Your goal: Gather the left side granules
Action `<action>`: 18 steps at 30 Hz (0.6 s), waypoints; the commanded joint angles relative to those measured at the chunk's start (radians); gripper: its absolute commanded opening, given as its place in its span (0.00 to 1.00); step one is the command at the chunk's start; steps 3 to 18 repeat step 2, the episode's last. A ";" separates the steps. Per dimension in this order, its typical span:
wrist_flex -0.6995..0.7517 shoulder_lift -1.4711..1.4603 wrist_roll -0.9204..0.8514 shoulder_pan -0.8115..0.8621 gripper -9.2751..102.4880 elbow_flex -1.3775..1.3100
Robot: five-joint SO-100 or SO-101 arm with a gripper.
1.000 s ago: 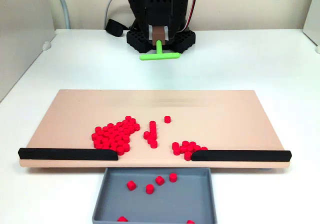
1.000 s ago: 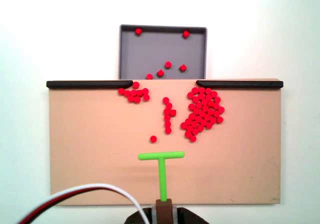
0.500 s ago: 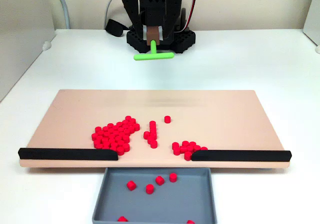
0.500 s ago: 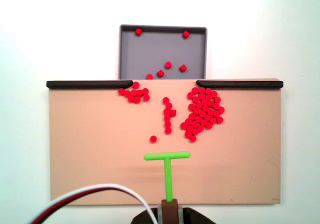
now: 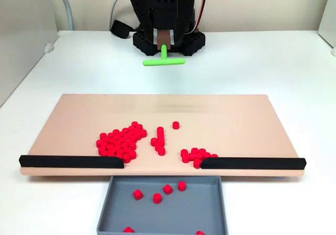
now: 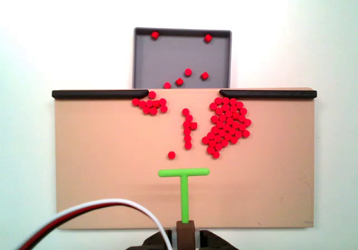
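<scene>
The left side granules are the smaller loose scatter of red pellets. In a fixed view from above they form a small cluster [image 6: 149,104] by the left black bar, a short column [image 6: 188,128] and a lone pellet [image 6: 172,155]. From the front, the cluster [image 5: 195,155] lies on the right. The bigger packed heap [image 6: 226,126] [image 5: 121,141] sits apart from them. My gripper [image 6: 185,230] [image 5: 164,39] is shut on a green T-shaped tool [image 6: 183,173] [image 5: 164,62], held in the air above the board's robot-side half and clear of all pellets.
The tan board [image 5: 236,119] has two black bars [image 5: 71,161] [image 5: 252,163] along its front edge with a gap between them. Below the gap sits a grey tray [image 5: 210,208] [image 6: 162,54] holding several red pellets. A white and red cable [image 6: 100,212] loops by the arm.
The green tool swung slightly sideways and then came partly back, staying lifted. No pellets have moved.
</scene>
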 commanded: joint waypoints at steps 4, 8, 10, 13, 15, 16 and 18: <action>0.000 0.028 0.011 -0.003 0.08 -0.023; 0.000 0.028 0.011 -0.003 0.08 -0.023; 0.000 0.028 0.011 -0.003 0.08 -0.023; 0.000 0.028 0.011 -0.003 0.08 -0.023; 0.000 0.028 0.011 -0.003 0.08 -0.023; 0.000 0.028 0.011 -0.003 0.08 -0.023; 0.000 0.028 0.011 -0.003 0.08 -0.023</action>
